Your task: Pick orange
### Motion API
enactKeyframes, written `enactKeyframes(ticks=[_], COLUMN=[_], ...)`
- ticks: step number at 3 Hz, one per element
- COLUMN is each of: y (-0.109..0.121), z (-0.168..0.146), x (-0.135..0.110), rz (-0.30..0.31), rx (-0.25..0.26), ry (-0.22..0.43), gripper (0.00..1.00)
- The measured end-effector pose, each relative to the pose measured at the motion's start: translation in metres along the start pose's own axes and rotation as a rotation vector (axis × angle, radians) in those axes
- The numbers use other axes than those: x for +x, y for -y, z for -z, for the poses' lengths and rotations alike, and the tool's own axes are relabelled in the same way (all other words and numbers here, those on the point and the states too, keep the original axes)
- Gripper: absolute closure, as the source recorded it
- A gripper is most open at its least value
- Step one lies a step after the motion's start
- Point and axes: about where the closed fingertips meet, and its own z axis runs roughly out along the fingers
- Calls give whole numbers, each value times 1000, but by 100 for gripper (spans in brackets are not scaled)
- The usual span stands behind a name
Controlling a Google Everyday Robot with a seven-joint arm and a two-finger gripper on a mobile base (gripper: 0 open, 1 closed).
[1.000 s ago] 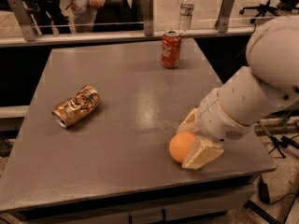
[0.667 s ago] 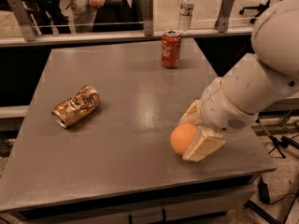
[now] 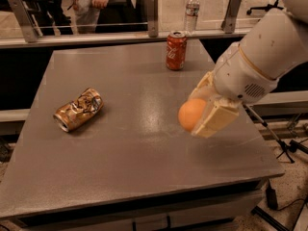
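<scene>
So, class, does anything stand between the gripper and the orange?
Nothing visible does. The gripper is shut on the orange near the right side of the table; the crushed can and red soda can sit well away.

Matt grey table [image 3: 144, 109], shiny metal
Cream plastic gripper [image 3: 197, 113] over the table's right side clasps the smooth orange [image 3: 187, 113]; the crushed can [image 3: 78, 109] glints.

The gripper [image 3: 196, 114] was above the right part of the tabletop [image 3: 130, 150], its fingers [image 3: 216, 121] closed on the orange [image 3: 189, 113], which was held clear of the surface. A crushed can [image 3: 78, 109] lay well to the left. An upright can [image 3: 176, 50] stood near the far edge, with a bottle [image 3: 192, 6] behind it, off the tabletop.
</scene>
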Motion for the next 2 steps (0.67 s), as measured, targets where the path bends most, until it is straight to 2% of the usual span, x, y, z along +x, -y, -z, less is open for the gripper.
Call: enactKeyframes(ticks=[1, 2], y=[16, 16], z=[24, 24], x=[-19, -19], rz=[24, 24], rx=[12, 12], ry=[37, 37], gripper=[100, 100])
